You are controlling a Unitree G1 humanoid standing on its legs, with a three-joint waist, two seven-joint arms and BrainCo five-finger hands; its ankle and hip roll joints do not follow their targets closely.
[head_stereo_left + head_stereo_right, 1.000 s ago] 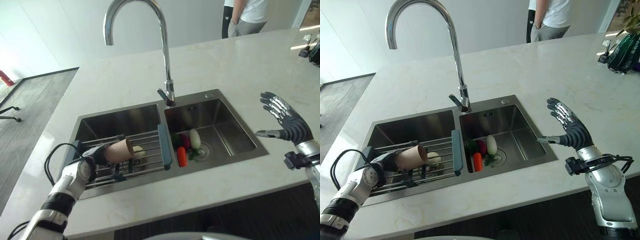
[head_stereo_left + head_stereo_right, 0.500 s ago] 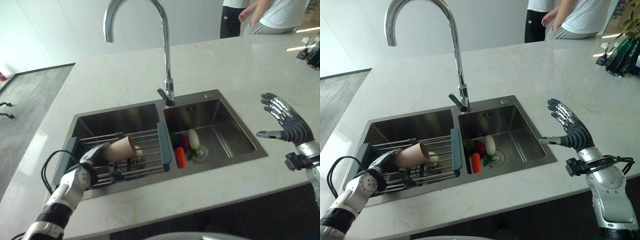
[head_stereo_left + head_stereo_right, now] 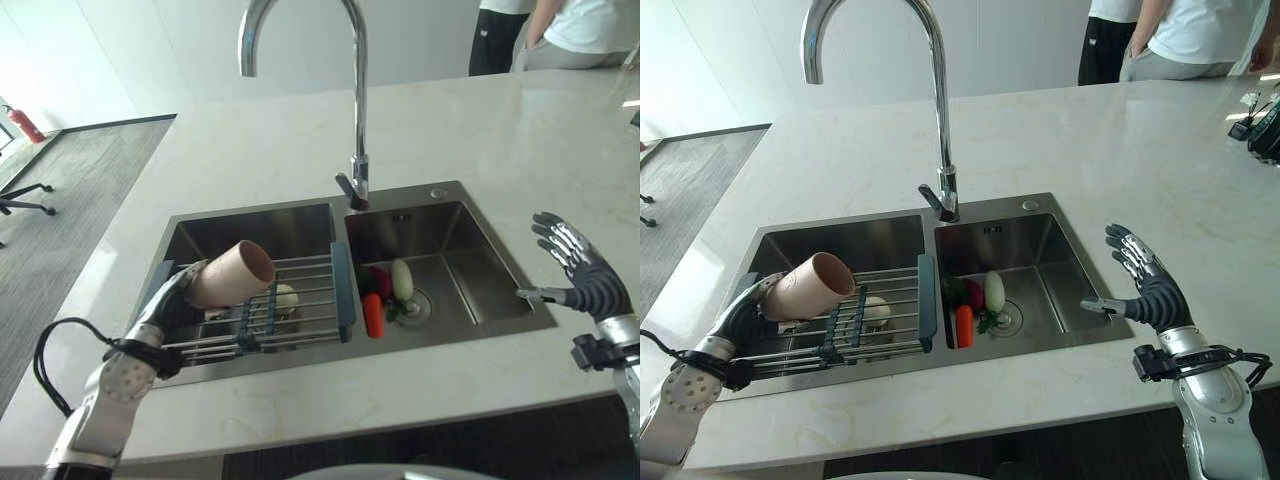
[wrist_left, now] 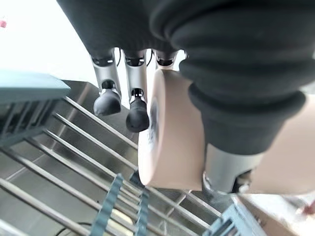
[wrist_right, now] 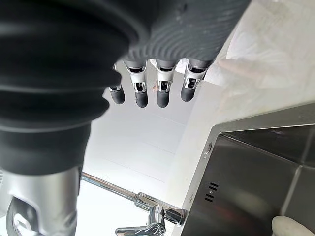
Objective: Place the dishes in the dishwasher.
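Tan cup (image 3: 230, 274), orange carrot (image 3: 372, 315), white marbled counter (image 3: 300, 140).

Pale marble-look stone counter (image 3: 1160, 150): smooth, soft sheen. Brushed stainless-steel double sink (image 3: 1060, 255): satin. Tall curved chrome tap (image 3: 937, 100): mirror-bright. Wire drying rack (image 3: 885, 310), thin metal rods (end bars matt blue-grey plastic). Tan cup (image 3: 810, 287): matt, paper-like.

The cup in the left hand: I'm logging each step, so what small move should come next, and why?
Probably lift the cup clear of the rack: the left hand already grips it, tilted above the bars, and no dishwasher is in view.
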